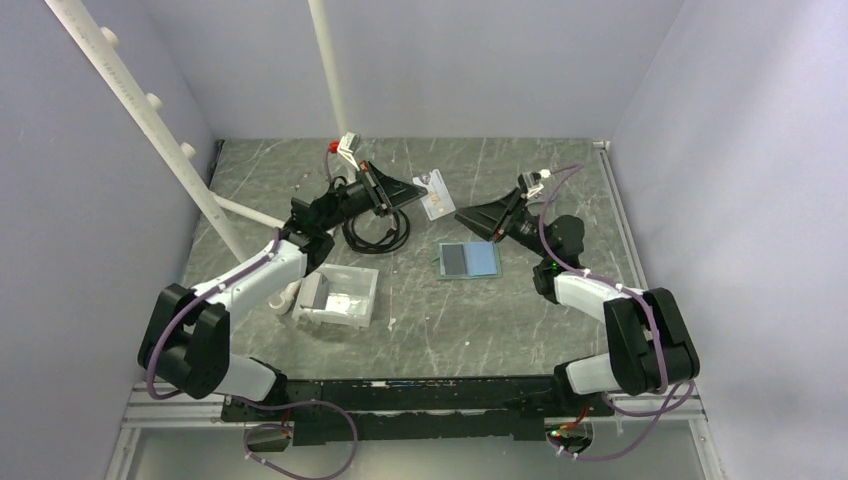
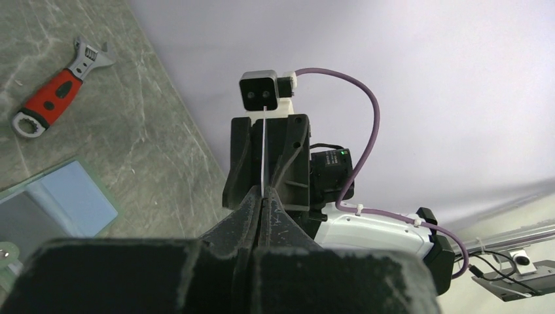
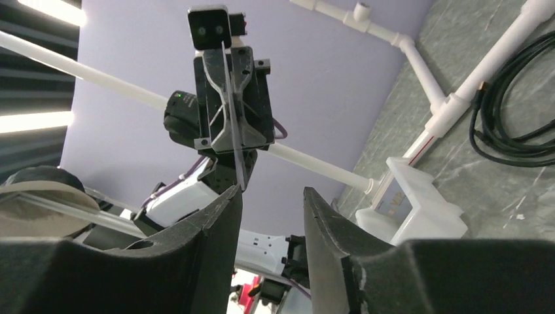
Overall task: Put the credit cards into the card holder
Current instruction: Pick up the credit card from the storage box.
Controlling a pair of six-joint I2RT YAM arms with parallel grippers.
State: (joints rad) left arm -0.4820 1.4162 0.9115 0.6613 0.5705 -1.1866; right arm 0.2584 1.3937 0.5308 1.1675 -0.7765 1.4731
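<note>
My left gripper is shut on a light card and holds it above the table at the back centre. In the left wrist view that card shows edge-on, sticking out of the closed jaws. My right gripper is open and faces the card from the right, its tips just short of it. In the right wrist view the card stands edge-on just past the open jaws. The card holder lies open on the table below, with its blue pockets up.
A white tray sits at front left, with a card inside it. A black cable coil lies under the left arm. A red-handled wrench lies on the table. White PVC pipes stand at the left and back.
</note>
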